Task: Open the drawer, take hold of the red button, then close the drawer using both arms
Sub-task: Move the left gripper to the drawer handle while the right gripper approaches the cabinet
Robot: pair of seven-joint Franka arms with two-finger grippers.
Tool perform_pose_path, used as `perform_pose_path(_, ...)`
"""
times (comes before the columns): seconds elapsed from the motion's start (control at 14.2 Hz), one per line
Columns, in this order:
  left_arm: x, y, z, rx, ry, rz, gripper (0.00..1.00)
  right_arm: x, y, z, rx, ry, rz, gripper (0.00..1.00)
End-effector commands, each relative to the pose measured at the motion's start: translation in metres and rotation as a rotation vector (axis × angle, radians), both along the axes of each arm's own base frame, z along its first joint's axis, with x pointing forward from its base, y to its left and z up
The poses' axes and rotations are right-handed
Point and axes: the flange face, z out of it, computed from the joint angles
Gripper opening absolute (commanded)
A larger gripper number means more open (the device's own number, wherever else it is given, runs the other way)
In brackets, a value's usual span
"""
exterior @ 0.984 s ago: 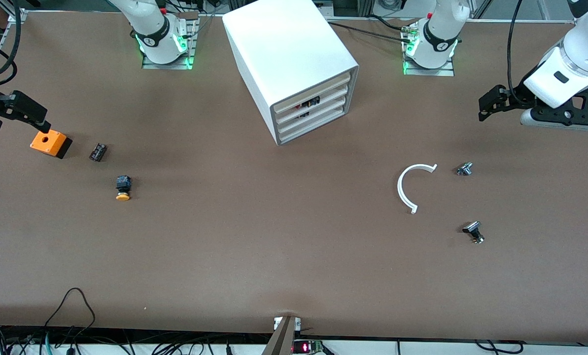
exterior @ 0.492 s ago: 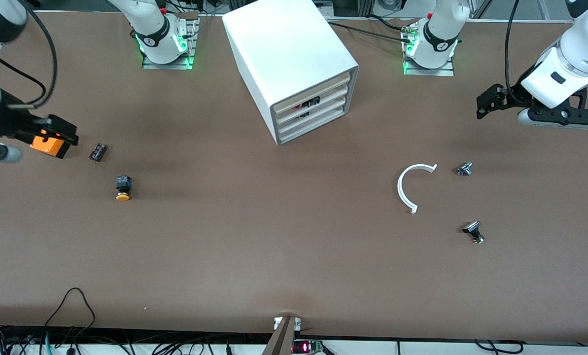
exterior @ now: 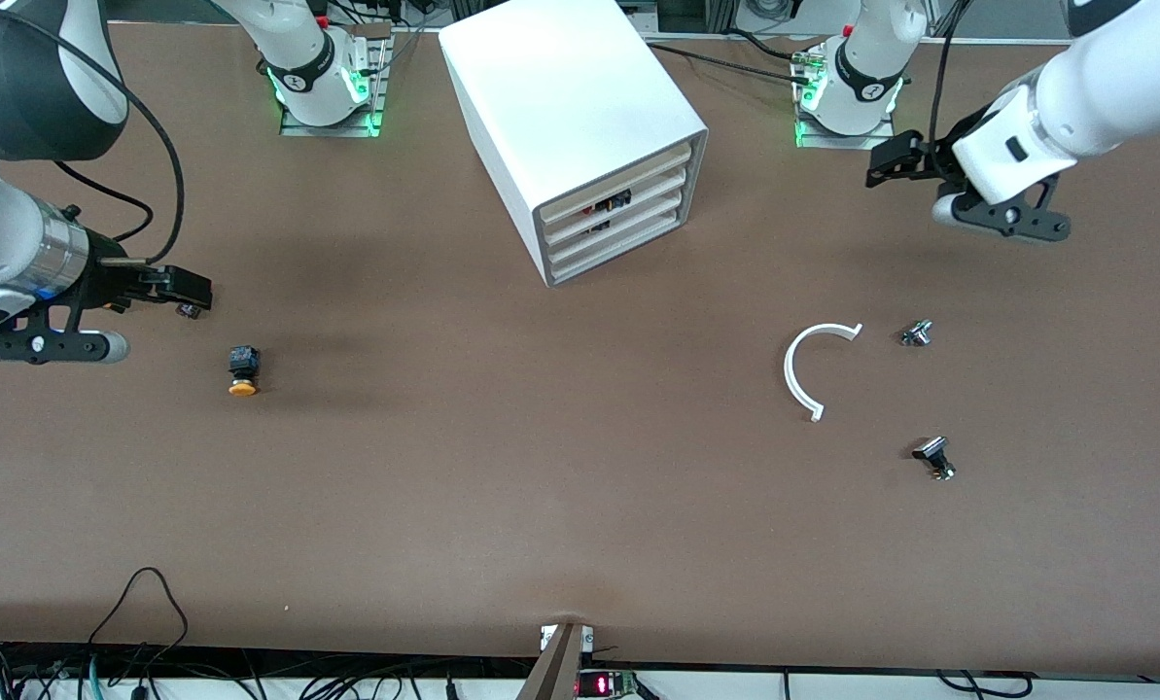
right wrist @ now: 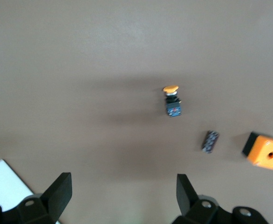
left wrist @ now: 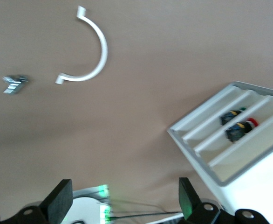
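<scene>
- A white box cabinet [exterior: 580,126] stands on the brown table [exterior: 541,486] between the two arm bases, its four slim cream drawer fronts angled toward the front camera.
- The drawer [exterior: 623,201], second from the top, sits pushed in with the others; the button [left wrist: 251,122] shows its red cap through the cabinet front in the left wrist view.
- The left gripper [exterior: 893,163] hangs in the air over bare table beside the cabinet, toward the left arm's end, fingers spread wide with nothing between them.
- The right gripper [exterior: 189,290] hangs over a small black part, well apart from the cabinet toward the right arm's end, fingers wide apart, holding nothing.
- A yellow-capped button [exterior: 242,370] lies nearer the front camera than the cabinet, at the right arm's end; an orange box [right wrist: 265,151] lies near it.
- A white curved strip [exterior: 805,367] lies nearer the front camera than the cabinet, toward the left arm's end.
</scene>
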Motion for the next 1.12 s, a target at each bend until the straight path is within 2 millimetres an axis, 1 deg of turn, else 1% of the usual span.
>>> perform_pose_path(0.0,0.045,-0.021,-0.050,-0.130,0.118,0.005,0.99,0.003,0.017,-0.012,0.008,0.033,-0.121,0.99)
perform_pose_path(0.07,0.056,-0.040,-0.073,-0.179,0.168,-0.008,0.99,0.003,0.023,-0.014,0.001,0.033,-0.144,0.99)
perform_pose_path(0.14,0.067,-0.055,-0.095,-0.230,0.211,-0.011,0.99,0.004,0.029,-0.018,-0.004,0.035,-0.161,0.99)
perform_pose_path(0.21,0.075,-0.063,-0.118,-0.277,0.248,-0.018,0.99,0.004,0.040,-0.022,-0.012,0.039,-0.181,0.99)
perform_pose_path(0.35,0.081,-0.083,-0.152,-0.416,0.265,-0.075,0.99,0.002,0.062,-0.028,-0.041,0.040,-0.254,0.99)
perform_pose_path(0.56,0.087,-0.096,-0.223,-0.646,0.215,-0.256,0.99,0.002,0.079,-0.031,-0.033,0.025,-0.268,0.99)
perform_pose_path(0.63,0.085,-0.102,-0.238,-0.698,0.196,-0.286,0.99,0.003,0.087,-0.035,-0.040,0.022,-0.303,0.99)
perform_pose_path(0.7,0.080,-0.106,-0.251,-0.710,0.181,-0.302,0.99,0.001,0.096,-0.035,-0.050,0.018,-0.334,0.99)
perform_pose_path(0.77,0.071,-0.107,-0.270,-0.722,0.169,-0.316,0.96,0.000,0.109,-0.041,-0.058,0.024,-0.342,0.99)
perform_pose_path(0.84,0.056,-0.120,-0.284,-0.770,0.165,-0.330,0.94,-0.003,0.120,-0.043,-0.064,0.026,-0.350,0.99)
perform_pose_path(0.91,0.038,-0.124,-0.303,-0.789,0.186,-0.330,0.91,-0.005,0.130,-0.044,-0.072,0.026,-0.376,0.99)
perform_pose_path(0.98,0.022,-0.121,-0.316,-0.792,0.198,-0.333,0.87,-0.006,0.138,-0.048,-0.081,0.029,-0.402,0.99)
perform_pose_path(1.05,0.010,-0.121,-0.319,-0.813,0.199,-0.344,0.80,-0.009,0.149,-0.047,-0.084,0.026,-0.409,0.99)
